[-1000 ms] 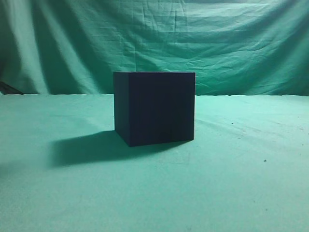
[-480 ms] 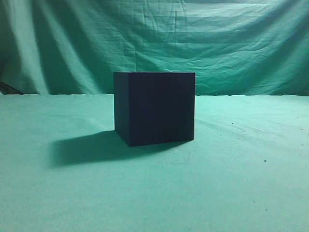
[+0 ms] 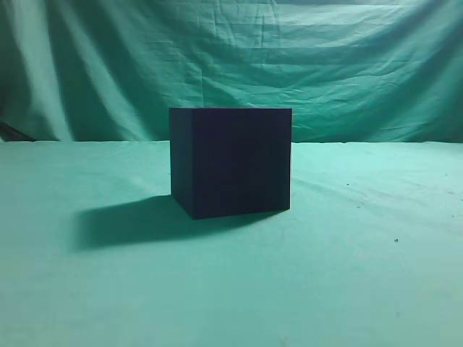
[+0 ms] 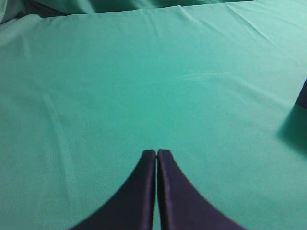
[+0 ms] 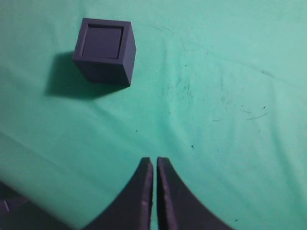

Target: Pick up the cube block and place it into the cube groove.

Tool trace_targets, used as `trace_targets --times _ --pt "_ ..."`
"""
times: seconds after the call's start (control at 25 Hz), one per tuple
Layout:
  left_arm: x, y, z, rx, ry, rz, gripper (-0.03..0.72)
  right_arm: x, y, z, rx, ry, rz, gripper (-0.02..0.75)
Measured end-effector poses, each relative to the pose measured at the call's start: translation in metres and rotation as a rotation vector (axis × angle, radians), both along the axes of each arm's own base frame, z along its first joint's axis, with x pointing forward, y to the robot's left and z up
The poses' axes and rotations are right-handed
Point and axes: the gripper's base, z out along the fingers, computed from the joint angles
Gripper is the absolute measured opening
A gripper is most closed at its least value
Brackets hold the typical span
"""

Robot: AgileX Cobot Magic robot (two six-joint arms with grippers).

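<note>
The cube groove (image 3: 231, 163), a large dark navy box, stands on the green cloth at the middle of the exterior view. In the right wrist view the box (image 5: 128, 56) lies at the upper left, and its top shows a dark rim around a purplish square (image 5: 101, 42). I cannot tell whether that square is the cube block or the recess floor. No separate cube block shows in any view. My right gripper (image 5: 154, 160) is shut and empty, well short of the box. My left gripper (image 4: 157, 152) is shut and empty over bare cloth. Neither gripper shows in the exterior view.
Green cloth (image 3: 362, 275) covers the table and hangs as a backdrop (image 3: 325, 65). A dark corner of the box (image 4: 303, 93) and its shadow show at the right edge of the left wrist view. The table's front edge (image 5: 29, 191) runs along the lower left of the right wrist view.
</note>
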Motion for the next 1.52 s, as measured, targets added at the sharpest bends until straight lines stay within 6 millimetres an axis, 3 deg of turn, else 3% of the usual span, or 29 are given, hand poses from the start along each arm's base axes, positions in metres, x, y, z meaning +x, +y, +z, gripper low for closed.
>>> trace_targets --times 0.12,0.4,0.64,0.8,1.04,1.24,1.52 --pt "0.0 0.0 0.0 0.0 0.0 0.0 0.0 -0.023 -0.02 -0.012 0.064 -0.035 0.001 0.0" --pt "0.0 0.0 0.0 0.0 0.0 0.0 0.0 -0.063 -0.054 -0.02 0.193 -0.11 0.018 0.0" --pt "0.0 0.0 0.0 0.0 0.0 0.0 0.0 -0.07 -0.06 -0.013 0.256 -0.29 0.105 0.0" --pt "0.0 0.0 0.0 0.0 0.0 0.0 0.0 -0.064 -0.055 -0.022 0.268 -0.37 0.128 0.0" --pt "0.0 0.0 0.0 0.0 0.0 0.0 0.0 -0.053 -0.054 -0.064 0.289 -0.523 -0.048 0.0" --pt "0.0 0.0 0.0 0.0 0.0 0.0 0.0 -0.05 -0.06 -0.114 0.269 -0.633 -0.243 0.0" --pt "0.0 0.0 0.0 0.0 0.0 0.0 0.0 -0.04 -0.066 -0.173 0.205 -0.659 -0.431 0.0"
